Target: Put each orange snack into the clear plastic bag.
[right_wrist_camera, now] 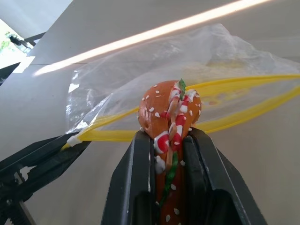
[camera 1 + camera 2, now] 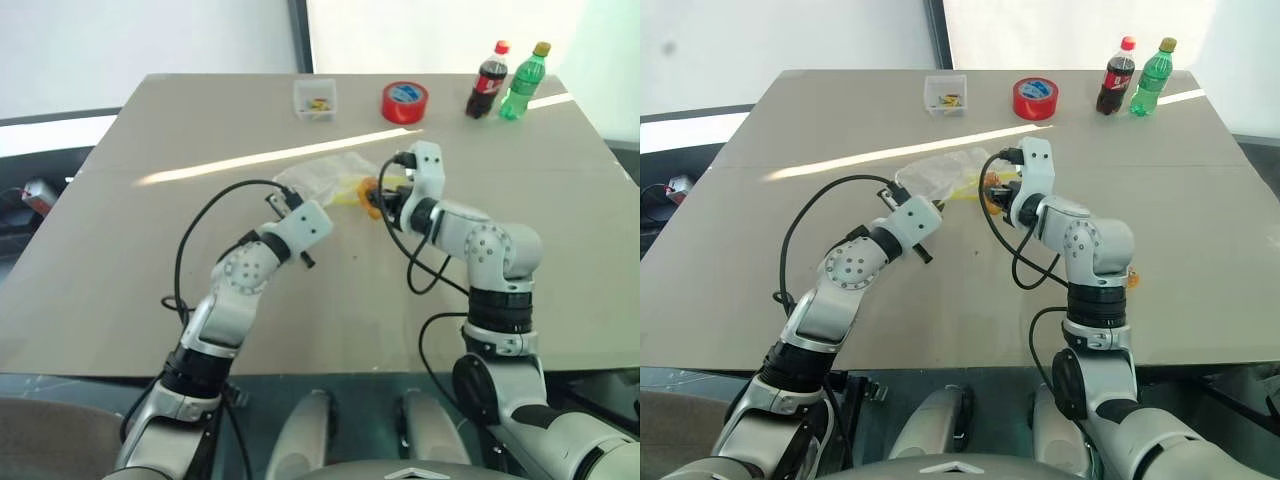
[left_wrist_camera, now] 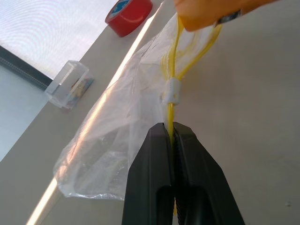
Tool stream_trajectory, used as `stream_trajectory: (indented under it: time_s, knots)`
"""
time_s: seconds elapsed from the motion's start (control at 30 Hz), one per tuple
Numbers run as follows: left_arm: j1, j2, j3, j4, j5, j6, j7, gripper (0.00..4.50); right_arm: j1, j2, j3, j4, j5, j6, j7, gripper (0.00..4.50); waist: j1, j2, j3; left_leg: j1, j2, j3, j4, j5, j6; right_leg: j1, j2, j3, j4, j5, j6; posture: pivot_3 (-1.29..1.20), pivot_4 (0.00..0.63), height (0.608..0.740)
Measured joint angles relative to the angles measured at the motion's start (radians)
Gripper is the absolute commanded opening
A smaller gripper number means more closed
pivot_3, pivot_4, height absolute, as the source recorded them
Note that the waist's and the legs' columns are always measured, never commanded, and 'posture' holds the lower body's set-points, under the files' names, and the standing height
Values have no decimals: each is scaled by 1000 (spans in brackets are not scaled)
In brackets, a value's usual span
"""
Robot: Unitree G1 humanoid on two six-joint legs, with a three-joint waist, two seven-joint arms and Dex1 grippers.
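The clear plastic bag (image 2: 318,172) lies crinkled on the table's middle, its mouth spread so that the two yellow strips (image 1: 243,101) stand apart. My left gripper (image 3: 171,129) is shut on the yellow strip at one corner of the mouth. My right gripper (image 1: 169,136) is shut on an orange snack (image 1: 169,112) and holds it right at the bag's open mouth, between the strips. In the left eye view that snack (image 2: 372,198) sits just right of the bag. A second orange snack (image 2: 1132,281) peeks out on the table beside my right elbow.
At the table's far edge stand a small clear box (image 2: 315,98), a red tape roll (image 2: 404,101), a cola bottle (image 2: 487,80) and a green bottle (image 2: 524,80). Bare tabletop (image 2: 560,200) stretches on both sides of the arms.
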Motion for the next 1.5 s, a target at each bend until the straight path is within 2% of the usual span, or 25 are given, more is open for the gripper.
stream_trajectory:
  time_s: [0.17, 0.4, 0.5, 0.63, 0.97, 1.13, 1.27, 1.4, 1.5]
  knots:
    - [1, -13, -8, -13, -11, -16, -4, 0, -20, 37, -107, 71, 33, 0, -77, 620, 0, 0, 0, 0, 0, 0, 0, 0, 0, 0, 0, 0, 0, 0, 0, 0, 150, 740]
    - [10, -22, -6, -15, -13, -12, 16, 0, -73, 43, -378, 133, 189, 1, -284, 620, 1, 0, 0, 0, 0, 0, 0, 0, 0, 0, 0, 0, 0, 0, 0, 0, 150, 740]
    - [10, -25, -5, -15, -14, -9, 21, 0, -93, 43, -443, 157, 280, 12, -359, 620, -4, 1, 0, 0, 0, 1, -1, 0, 0, 0, 0, 1, 0, 0, 0, 0, 150, 740]
    - [10, -50, 3, -15, -35, -7, 24, 0, -115, 45, -448, 161, 386, 32, -417, 620, -2, 1, 0, 0, 2, 1, -1, 0, 0, 0, 1, 1, 0, 0, 0, 0, 150, 740]
    - [10, -73, 4, -15, -46, -2, 26, 0, -118, 45, -382, 162, 579, 46, -529, 620, -2, 1, 0, 0, 2, 2, -1, 0, 0, 0, 1, 1, 0, 0, 0, 0, 150, 740]
    - [10, -99, 6, -18, -82, -2, 21, 0, -117, 45, -323, 162, 620, 37, -537, 620, -3, 1, 0, 0, 3, 3, -1, 0, 0, 0, 1, 1, 0, 0, 0, 0, 150, 740]
    - [14, -103, 5, -39, -110, -3, 4, 0, -108, 40, -200, 148, 593, -5, -466, 620, -4, 1, 0, 0, 3, 3, -1, 0, 0, 0, 2, 1, -1, 0, 0, 0, 150, 740]
    - [29, -103, 7, -46, -139, -3, -11, 0, -50, -22, -14, 114, 469, -93, -344, 620, -2, 1, 0, 0, 3, 3, -1, 0, 0, 0, 2, 1, -1, 0, 0, 0, 150, 740]
    - [38, -106, 22, -51, -182, -3, -27, 0, -35, -47, 22, 128, 395, -154, -309, 620, -1, 1, 0, 0, 3, 3, -1, 0, 0, 0, 2, 1, -1, 0, 0, 0, 150, 740]
